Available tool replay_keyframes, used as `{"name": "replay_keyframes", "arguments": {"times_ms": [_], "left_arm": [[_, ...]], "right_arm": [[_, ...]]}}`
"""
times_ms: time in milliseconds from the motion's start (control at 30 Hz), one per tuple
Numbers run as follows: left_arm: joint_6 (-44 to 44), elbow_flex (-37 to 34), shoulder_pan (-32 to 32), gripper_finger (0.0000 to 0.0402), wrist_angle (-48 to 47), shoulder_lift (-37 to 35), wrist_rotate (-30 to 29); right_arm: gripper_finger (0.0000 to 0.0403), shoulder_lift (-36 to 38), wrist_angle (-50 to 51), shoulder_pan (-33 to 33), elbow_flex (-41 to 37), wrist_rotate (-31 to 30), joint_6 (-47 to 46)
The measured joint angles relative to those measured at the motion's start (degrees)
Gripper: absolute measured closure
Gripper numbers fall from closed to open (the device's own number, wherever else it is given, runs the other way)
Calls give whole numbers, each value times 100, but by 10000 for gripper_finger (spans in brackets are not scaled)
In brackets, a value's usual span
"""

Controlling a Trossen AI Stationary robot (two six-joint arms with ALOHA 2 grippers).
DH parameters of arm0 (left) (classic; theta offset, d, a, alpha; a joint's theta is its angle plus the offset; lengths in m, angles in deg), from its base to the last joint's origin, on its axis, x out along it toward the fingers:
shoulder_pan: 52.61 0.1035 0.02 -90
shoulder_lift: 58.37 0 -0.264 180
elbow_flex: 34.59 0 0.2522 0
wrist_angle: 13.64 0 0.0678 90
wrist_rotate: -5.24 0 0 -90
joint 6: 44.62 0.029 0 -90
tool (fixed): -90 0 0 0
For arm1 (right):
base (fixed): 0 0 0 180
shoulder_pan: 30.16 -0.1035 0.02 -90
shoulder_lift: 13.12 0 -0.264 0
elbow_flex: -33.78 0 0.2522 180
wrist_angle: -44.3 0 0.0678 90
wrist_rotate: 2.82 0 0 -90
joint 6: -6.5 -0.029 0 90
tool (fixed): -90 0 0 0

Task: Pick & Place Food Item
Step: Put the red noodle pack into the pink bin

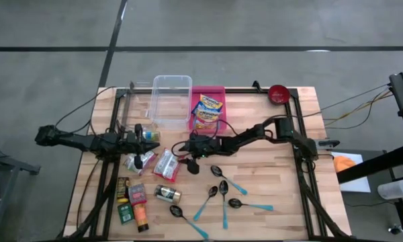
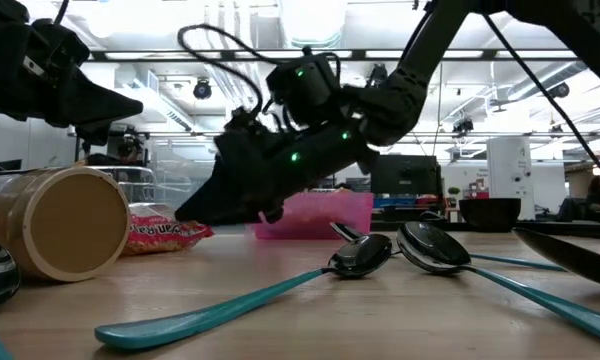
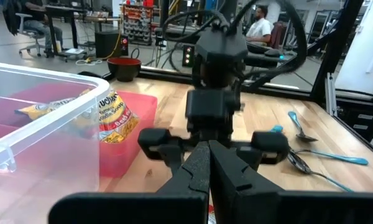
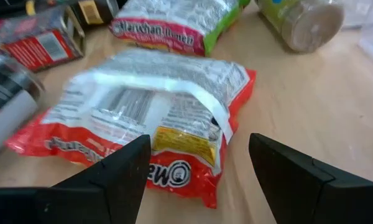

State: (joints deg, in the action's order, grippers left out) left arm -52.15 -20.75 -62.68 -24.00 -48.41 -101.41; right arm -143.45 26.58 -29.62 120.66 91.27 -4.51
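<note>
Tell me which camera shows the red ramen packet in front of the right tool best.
The right wrist view: the red ramen packet fills the frame, lying flat between the open right tool fingers. The high view shows it small beside that tool; the low view only an edge; the left wrist view shows only a sliver of it.

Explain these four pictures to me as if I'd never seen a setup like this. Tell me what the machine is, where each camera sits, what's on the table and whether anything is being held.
This is a robot with two dark arms at a wooden table, each ending in a two-finger pincer. One picture looks straight down, one looks level across the tabletop, and two come from cameras on the wrists. The right pincer is open and low over a red noodle packet; it holds nothing yet. The left pincer is shut and empty, waiting at the table's left side. Also on the table: a clear tub, a pink tray with a snack bag, several teal-handled spoons, a jar, and a red bowl.
</note>
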Motion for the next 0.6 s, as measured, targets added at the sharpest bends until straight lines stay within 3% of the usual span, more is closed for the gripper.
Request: {"name": "replay_keyframes", "arguments": {"times_ms": [400,600], "left_arm": [[2,0,2,401,-7,2,0],[2,0,0,401,-9,2,1]], "right_arm": [[134,-54,546,22,77,-2,-44],[187,-2,771,27,79,0,-43]]}}
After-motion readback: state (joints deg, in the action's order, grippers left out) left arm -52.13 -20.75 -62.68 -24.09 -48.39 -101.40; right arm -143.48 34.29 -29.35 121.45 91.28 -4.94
